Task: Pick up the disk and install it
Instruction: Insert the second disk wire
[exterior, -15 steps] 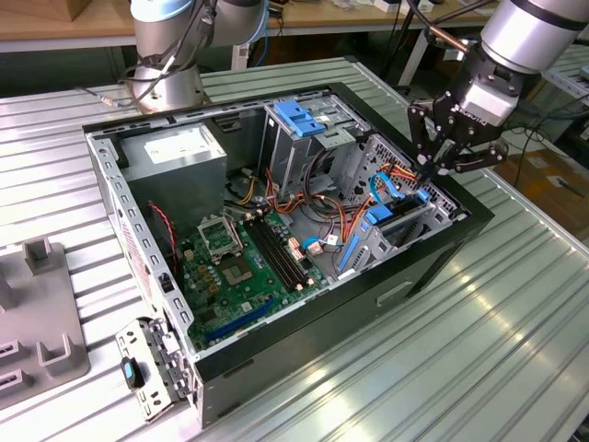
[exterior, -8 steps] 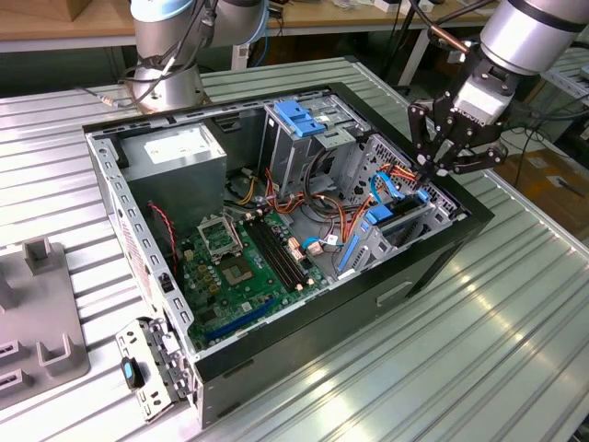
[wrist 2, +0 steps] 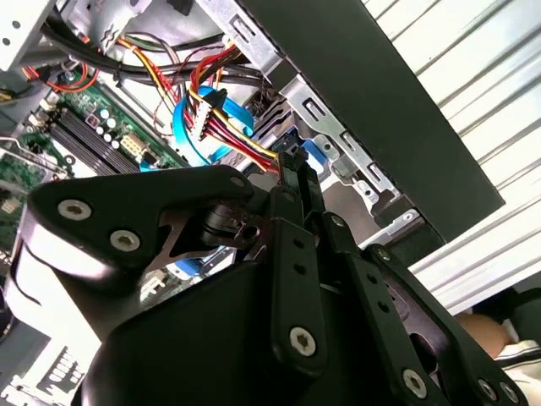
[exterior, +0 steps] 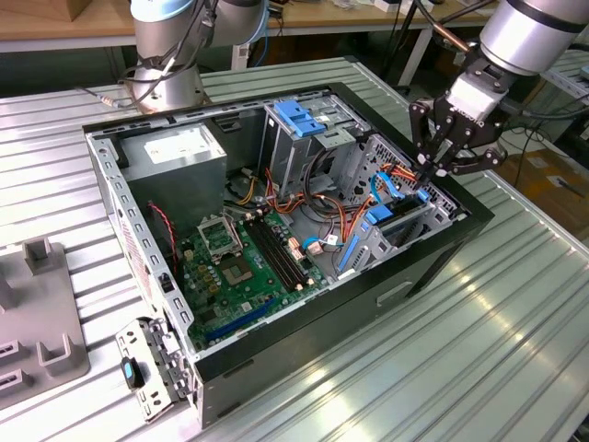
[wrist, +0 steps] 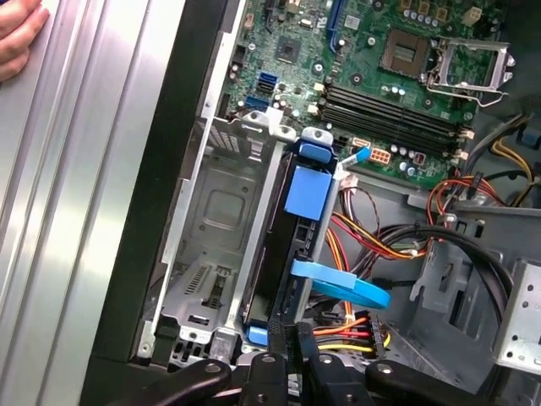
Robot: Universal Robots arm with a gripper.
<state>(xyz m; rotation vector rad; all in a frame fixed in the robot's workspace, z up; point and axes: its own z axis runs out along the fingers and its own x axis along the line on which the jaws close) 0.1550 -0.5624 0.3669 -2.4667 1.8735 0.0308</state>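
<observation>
The disk (wrist: 306,196) stands on edge in the drive bay at the exterior view's right end of the open computer case (exterior: 433,262); its blue carrier frame and dark side show in the first wrist view. My gripper (exterior: 429,175) hangs just above that bay, its black fingers (wrist: 293,365) drawn together at the disk's near end beside the blue cable. The second wrist view shows the fingertips (wrist 2: 293,173) together, just over the blue carrier tab (wrist 2: 314,154). Whether the tips touch the disk I cannot tell.
A blue flat cable (wrist: 345,288) and red, yellow and orange wires (wrist: 372,245) run close beside the bay. The green motherboard (exterior: 248,258), the grey power supply (exterior: 179,152) and a blue-topped drive cage (exterior: 304,115) sit inside the case. A person's hand (wrist: 17,34) rests on the ribbed table.
</observation>
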